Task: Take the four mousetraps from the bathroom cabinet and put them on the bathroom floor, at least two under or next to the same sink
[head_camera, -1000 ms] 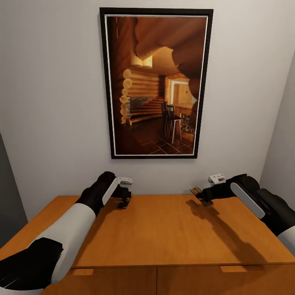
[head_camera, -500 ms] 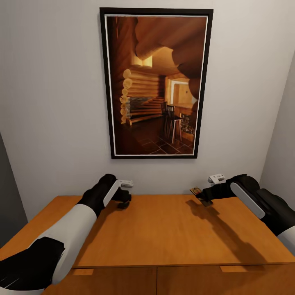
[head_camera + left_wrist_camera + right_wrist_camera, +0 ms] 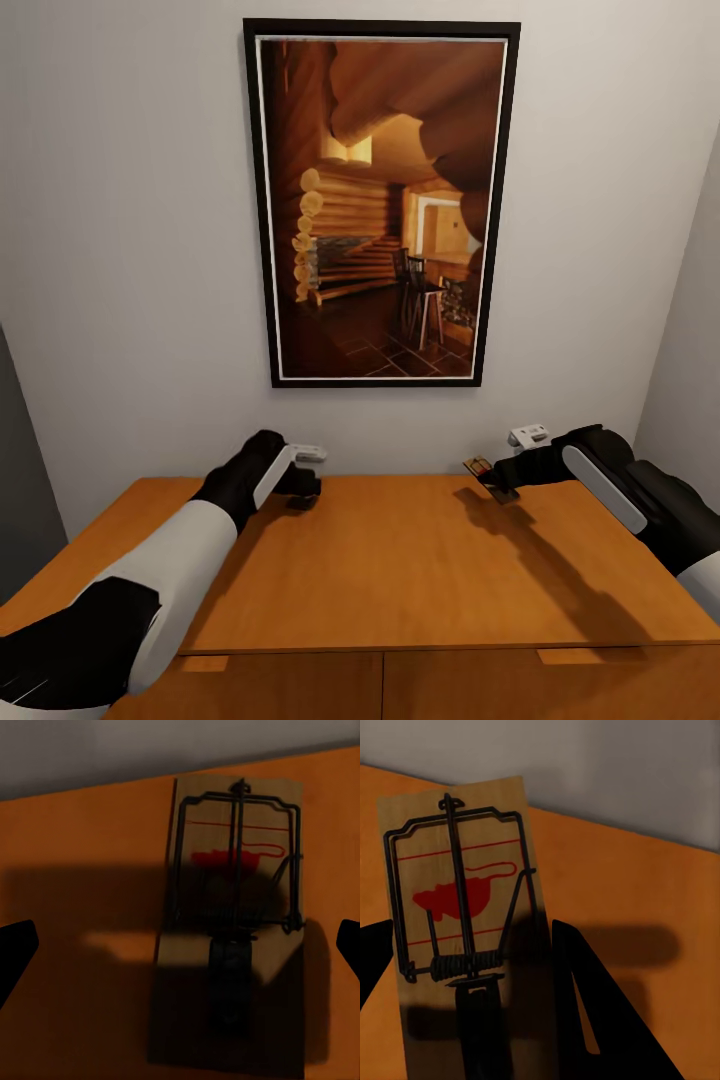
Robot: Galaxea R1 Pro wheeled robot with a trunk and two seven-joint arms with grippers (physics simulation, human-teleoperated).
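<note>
Two mousetraps are seen on and above the cabinet (image 3: pixel 420 570) surface. One mousetrap (image 3: pixel 232 907) is lying flat between the spread fingers of the open left gripper (image 3: pixel 303 492). The other mousetrap (image 3: pixel 461 937) is clamped in the right gripper (image 3: pixel 497 487), raised.

Quick count of what's here: two mousetraps total. One mousetrap (image 3: pixel 232 922) lies flat on the orange-brown cabinet (image 3: pixel 400 560) top under the left gripper (image 3: pixel 300 497), jaws spread wide on either side of it. The other mousetrap (image 3: pixel 465 937) is pinched in the right gripper (image 3: pixel 497 487), over at the far right of the cabinet top. Each trap has one red mouse-shaped print and one dark wire bar with a coil spring. Two arms, two grippers. One cabinet, with two small tab handles on its near edge. One framed picture (image 3: pixel 381 200) on the far wall.
</note>
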